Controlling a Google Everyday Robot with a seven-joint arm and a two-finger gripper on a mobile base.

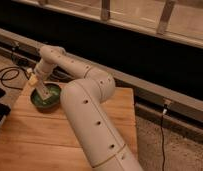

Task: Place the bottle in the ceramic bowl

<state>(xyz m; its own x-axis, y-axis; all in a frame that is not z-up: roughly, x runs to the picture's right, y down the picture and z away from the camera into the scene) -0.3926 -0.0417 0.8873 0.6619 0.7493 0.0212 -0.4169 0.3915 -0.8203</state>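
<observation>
Cable [7,75] coils on the floor at far left, beside a wooden table [50,137]; on the table's back left sits the ceramic bowl [46,98], glossy green inside, darker at the rim; the gripper [40,87] hangs over it, clenched on the bottle [43,91], pale, slim, tilted into the bowl; a dark wall and railing run behind.

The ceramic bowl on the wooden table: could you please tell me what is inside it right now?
The gripper is above the ceramic bowl, with the pale bottle at its tip over the green interior. The arm hides part of the bowl's floor, so whether the bottle touches it cannot be seen.
</observation>
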